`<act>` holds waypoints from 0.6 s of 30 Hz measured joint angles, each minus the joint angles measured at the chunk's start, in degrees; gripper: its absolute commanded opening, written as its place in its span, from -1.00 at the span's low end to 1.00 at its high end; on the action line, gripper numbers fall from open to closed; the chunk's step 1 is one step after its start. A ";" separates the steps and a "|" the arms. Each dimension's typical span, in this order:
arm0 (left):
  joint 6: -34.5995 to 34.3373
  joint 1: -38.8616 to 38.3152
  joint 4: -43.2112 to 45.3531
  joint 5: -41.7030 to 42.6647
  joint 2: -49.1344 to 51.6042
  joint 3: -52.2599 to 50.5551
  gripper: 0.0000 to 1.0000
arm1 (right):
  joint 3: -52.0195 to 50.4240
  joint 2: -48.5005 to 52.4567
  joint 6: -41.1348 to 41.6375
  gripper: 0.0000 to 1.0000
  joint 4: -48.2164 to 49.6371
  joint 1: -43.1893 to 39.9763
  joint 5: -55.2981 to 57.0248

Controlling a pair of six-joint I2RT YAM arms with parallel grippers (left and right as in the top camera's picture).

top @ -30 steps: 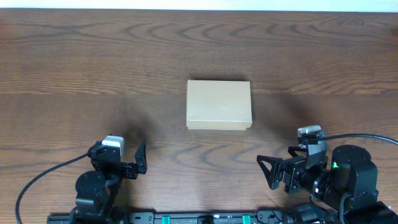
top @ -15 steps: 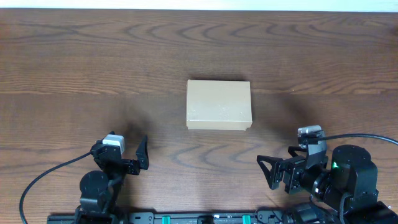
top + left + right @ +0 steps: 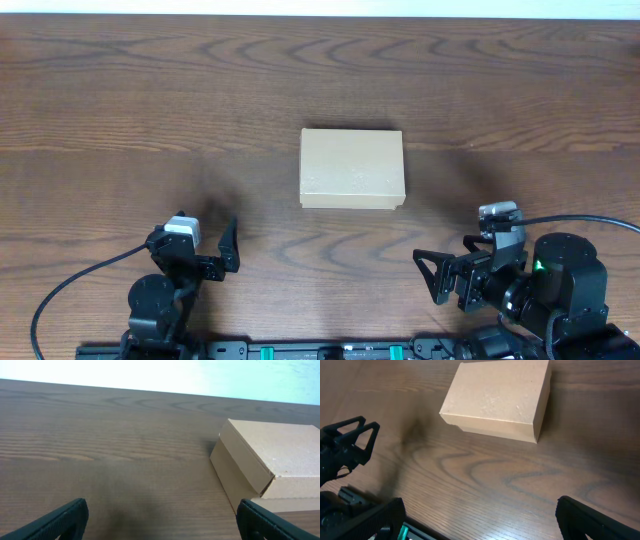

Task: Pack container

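The container (image 3: 352, 168) is a plain tan cardboard box lying flat in the middle of the wooden table with its lid down. The left wrist view has it at the right edge (image 3: 270, 467), and it fills the top of the right wrist view (image 3: 497, 397). My left gripper (image 3: 197, 245) sits near the front edge, left of and well short of the box. Its jaws are open (image 3: 160, 522) over bare wood. My right gripper (image 3: 455, 262) sits at the front right, also open (image 3: 480, 520) and holding nothing, and the box is well beyond it.
A black rail with teal clips (image 3: 330, 352) runs along the table's front edge between the two arm bases. A cable (image 3: 70, 290) loops from the left arm, another (image 3: 590, 222) from the right. The left gripper (image 3: 350, 442) shows at the left of the right wrist view.
The left gripper has barely moved. The right arm and the box have not moved.
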 measured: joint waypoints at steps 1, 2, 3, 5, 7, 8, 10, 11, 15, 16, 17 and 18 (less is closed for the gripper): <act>0.00 0.00 0.00 -0.02 0.00 0.00 0.91 | 0.00 0.00 0.00 0.98 0.00 0.00 0.00; 0.00 0.00 0.00 0.00 0.00 0.00 0.91 | 0.00 0.00 0.00 0.99 0.02 -0.02 0.00; 0.00 0.00 0.00 -0.02 0.00 0.00 0.91 | 0.00 0.00 0.00 0.98 0.00 -0.02 0.02; 0.00 0.00 0.00 0.00 0.00 0.00 0.91 | 0.00 0.00 0.00 0.99 0.00 -0.02 0.00; 0.00 0.00 0.00 -0.02 0.00 0.00 0.91 | 0.00 0.00 0.02 0.98 0.00 -0.02 0.00; 0.00 0.00 0.00 0.00 0.00 0.00 0.91 | 0.00 0.00 0.00 0.99 0.02 -0.02 0.00; 0.00 0.00 0.00 0.00 0.00 0.00 0.91 | 0.00 0.00 0.00 0.98 0.02 -0.02 0.00; -0.02 0.00 0.00 -0.02 0.00 0.00 0.91 | 0.00 0.00 0.02 0.99 0.00 0.00 0.00; -0.15 0.00 0.00 0.00 0.00 0.00 0.91 | 0.00 0.00 0.00 0.99 -0.09 0.00 0.02; -0.15 0.00 0.00 -0.02 0.00 0.00 0.91 | 0.00 0.00 -0.02 0.98 -0.31 0.00 0.07; -0.15 0.00 0.00 -0.02 0.00 0.00 0.91 | 0.00 0.00 -0.31 0.99 -0.50 0.00 0.42; -0.15 0.00 0.00 -0.02 0.00 0.00 0.91 | 0.00 0.00 -0.63 0.99 -0.52 0.00 0.92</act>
